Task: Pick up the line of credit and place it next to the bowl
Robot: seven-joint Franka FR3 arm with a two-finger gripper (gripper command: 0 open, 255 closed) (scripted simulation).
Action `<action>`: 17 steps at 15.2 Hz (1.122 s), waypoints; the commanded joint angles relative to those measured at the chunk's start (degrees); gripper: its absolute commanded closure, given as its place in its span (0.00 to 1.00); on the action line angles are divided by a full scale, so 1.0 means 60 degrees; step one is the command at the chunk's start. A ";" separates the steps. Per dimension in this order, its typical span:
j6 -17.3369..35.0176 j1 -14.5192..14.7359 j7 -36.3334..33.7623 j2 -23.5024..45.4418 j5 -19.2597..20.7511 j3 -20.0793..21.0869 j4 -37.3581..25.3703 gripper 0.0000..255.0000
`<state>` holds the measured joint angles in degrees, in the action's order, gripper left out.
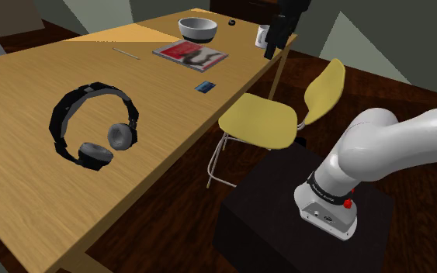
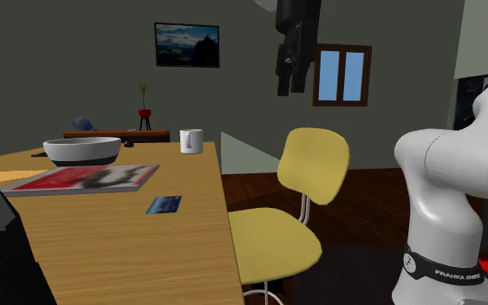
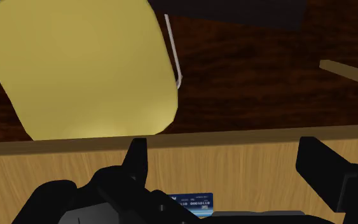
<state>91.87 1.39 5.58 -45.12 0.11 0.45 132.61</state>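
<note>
The line of credit is a small blue card [image 1: 204, 86] lying flat on the wooden table [image 1: 38, 85], near the edge that faces the yellow chair. The white bowl [image 1: 198, 29] with a dark band stands further back, beyond a red magazine [image 1: 191, 54]. My gripper [image 1: 275, 43] hangs high in the air past the table's edge, by the mug, with its black fingers apart and nothing between them. From the second exterior view the gripper [image 2: 289, 74] is well above the card [image 2: 163, 205] and the bowl [image 2: 82, 151]. In the wrist view the card [image 3: 193, 202] lies on the table below the open gripper [image 3: 228, 168].
A white mug [image 1: 262, 35] stands at the table's far corner. Black headphones [image 1: 92, 124] lie on the near part of the table, and a thin pen [image 1: 126, 53] beside the magazine. The yellow chair [image 1: 271, 116] stands close to the table's edge. The stand [image 1: 302, 217] is at lower right.
</note>
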 commanded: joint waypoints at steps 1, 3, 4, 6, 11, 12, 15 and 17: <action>0.0000 0.0000 0.0000 0.0000 0.0000 0.0000 0.0000 0.00; 0.0820 -0.0287 -0.1393 -0.0012 -0.0104 0.0707 0.0499 0.00; 0.1223 -0.0451 -0.2090 0.0041 -0.0145 0.1078 0.0697 0.00; 0.2005 -0.0800 -0.3507 0.0263 -0.0170 0.1830 0.0984 0.00; 0.3688 -0.1990 -0.7223 0.1414 0.0193 0.3806 0.1067 0.00; 0.3952 -0.2303 -0.8005 0.1725 0.0361 0.4220 0.0978 0.00; 0.4536 -0.3382 -1.0461 0.2789 0.1116 0.5490 0.0517 0.00; 0.4713 -0.4213 -1.2192 0.3600 0.1841 0.6370 0.0059 0.00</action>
<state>119.74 -21.40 -61.37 -25.88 8.97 35.87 134.47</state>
